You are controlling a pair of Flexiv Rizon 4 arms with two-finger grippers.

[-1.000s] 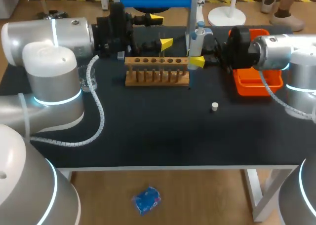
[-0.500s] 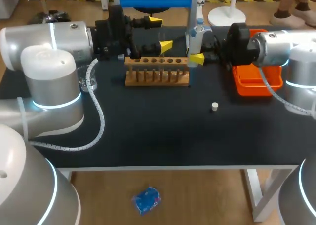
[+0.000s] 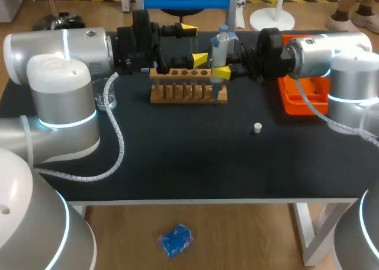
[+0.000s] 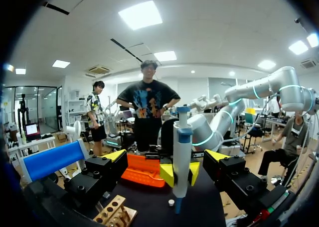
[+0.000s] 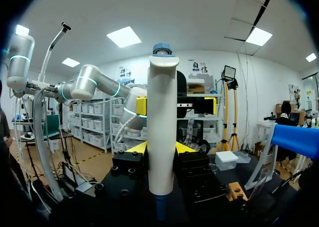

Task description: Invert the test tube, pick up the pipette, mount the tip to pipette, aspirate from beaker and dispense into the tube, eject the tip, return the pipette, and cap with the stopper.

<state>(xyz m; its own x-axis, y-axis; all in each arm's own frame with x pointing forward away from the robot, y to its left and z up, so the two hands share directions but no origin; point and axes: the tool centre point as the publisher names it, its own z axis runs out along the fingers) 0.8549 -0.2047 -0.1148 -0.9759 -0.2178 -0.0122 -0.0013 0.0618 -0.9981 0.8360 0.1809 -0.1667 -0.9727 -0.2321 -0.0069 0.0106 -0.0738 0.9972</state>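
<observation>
My right gripper (image 3: 219,72) is shut on the white pipette (image 3: 219,50) and holds it upright over the right end of the wooden tube rack (image 3: 180,87); the pipette's blue lower end (image 3: 217,96) hangs just in front of the rack. In the right wrist view the pipette (image 5: 162,137) stands between the yellow fingertips (image 5: 137,147). My left gripper (image 3: 194,44) is open behind the rack, facing the pipette (image 4: 182,157). A faint clear test tube (image 3: 193,52) seems to stand in the rack. The small white stopper (image 3: 257,127) lies on the dark table.
An orange tip box (image 3: 308,95) sits at the table's right, under my right arm. A clear beaker (image 3: 105,97) stands at the left beside my left arm. A white cable loops across the table's left half (image 3: 118,145).
My right arm has carried the pipette to the left, from beside the rack's right end to over it, closer to the left gripper. The left arm has barely moved.
</observation>
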